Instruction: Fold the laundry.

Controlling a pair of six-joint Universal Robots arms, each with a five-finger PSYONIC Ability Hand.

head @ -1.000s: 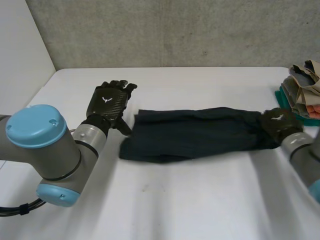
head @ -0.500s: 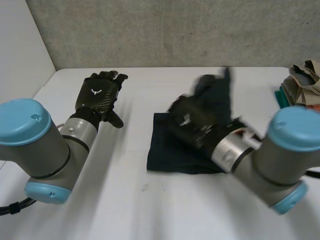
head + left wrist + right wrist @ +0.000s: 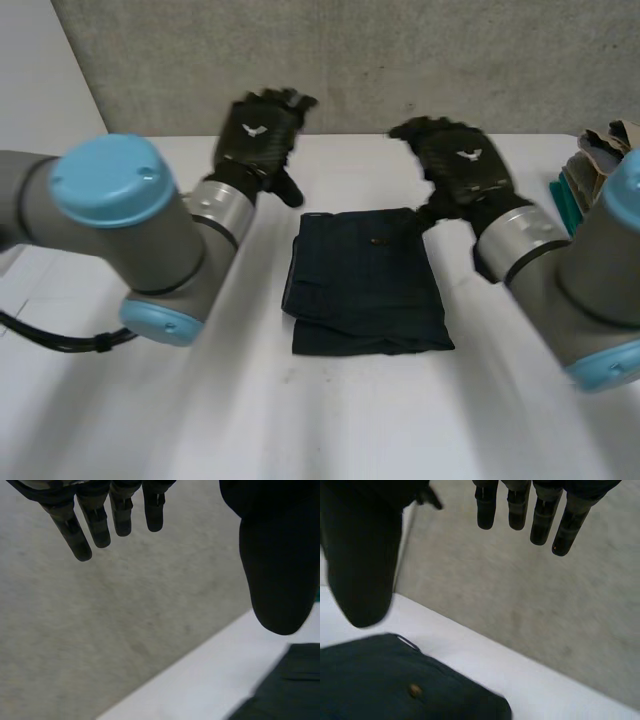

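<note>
The dark garment (image 3: 365, 282) lies folded on the white table (image 3: 330, 420); left hand (image 3: 258, 140) and right hand (image 3: 458, 165) hover beyond its far corners, fingers straight and spread (holding nothing).

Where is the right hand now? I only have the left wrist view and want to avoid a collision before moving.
Observer: The right hand hovers open past the far right corner of the folded dark garment, holding nothing.
Operator: I see just a corner of that garment. How does it lie?
Observer: It lies as a compact rectangle on the table, with a small button facing up near its far edge.
Operator: Is there anything else on the table?
Observer: A pile of clothes sits at the table's right edge, beyond the right arm.
</note>
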